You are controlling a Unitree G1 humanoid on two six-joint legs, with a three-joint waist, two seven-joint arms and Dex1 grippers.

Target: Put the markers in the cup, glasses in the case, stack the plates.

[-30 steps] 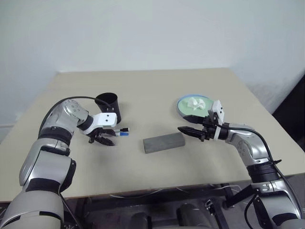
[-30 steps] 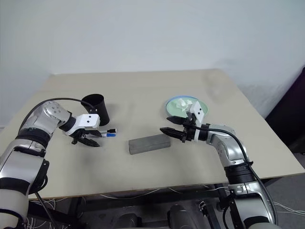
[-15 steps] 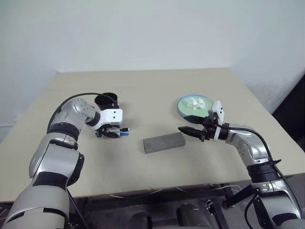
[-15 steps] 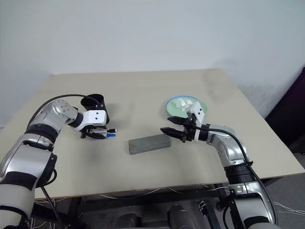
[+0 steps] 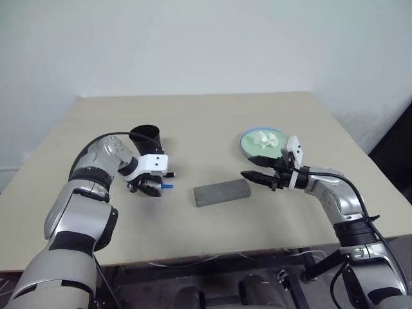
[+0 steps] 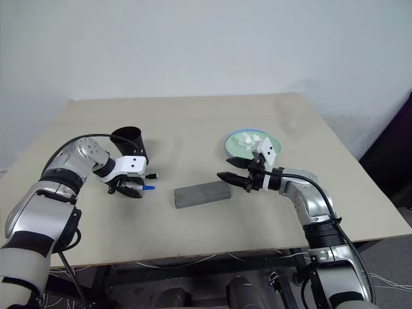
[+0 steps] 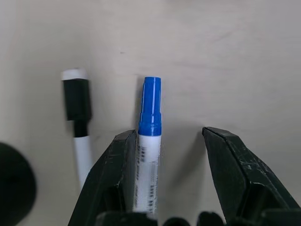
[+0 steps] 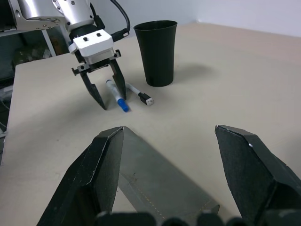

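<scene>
Blue-capped marker [image 7: 149,126] | left pincer [image 7: 164,165] straddling, pointing down, spread

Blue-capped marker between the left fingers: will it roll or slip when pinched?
The blue-capped marker looks round, smooth and stiff, so it may roll toward the black-capped marker. It lies against one finger of the open left gripper, so closing may nudge it sideways first.

Left gripper [image 7: 164,155] tipped steeply down, right gripper [image 8: 171,160] near level, both spread
</scene>
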